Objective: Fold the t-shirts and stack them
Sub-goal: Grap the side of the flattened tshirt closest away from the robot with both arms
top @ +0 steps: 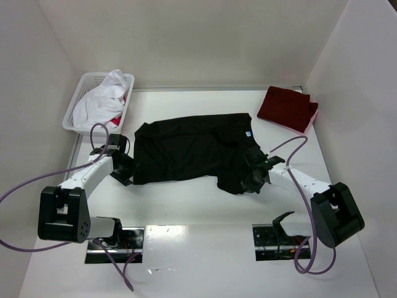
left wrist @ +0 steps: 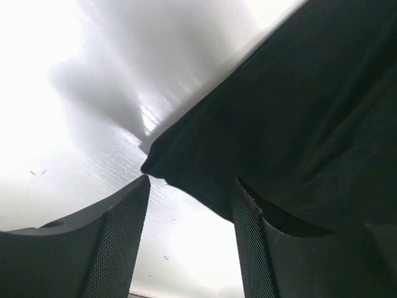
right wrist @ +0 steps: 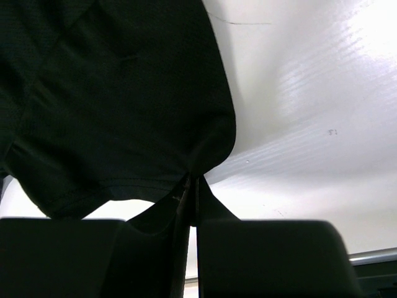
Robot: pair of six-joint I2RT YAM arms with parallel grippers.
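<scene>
You look to be starting the fold: your right gripper is pinched on the near-right corner of the soft, matte black cloth t-shirt, your left gripper gapes at its near-left edge (close it next, then lift both together), and the folded dark red t-shirt lies beyond its far-right corner.

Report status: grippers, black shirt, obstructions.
Left gripper open at left edge of black shirt. Right gripper shut on its near right hem. Shirt spread out, unfolded. Basket, red shirt far back, apart.

White arm links, black joints, purple cables, mesh-faced black fingers.
</scene>
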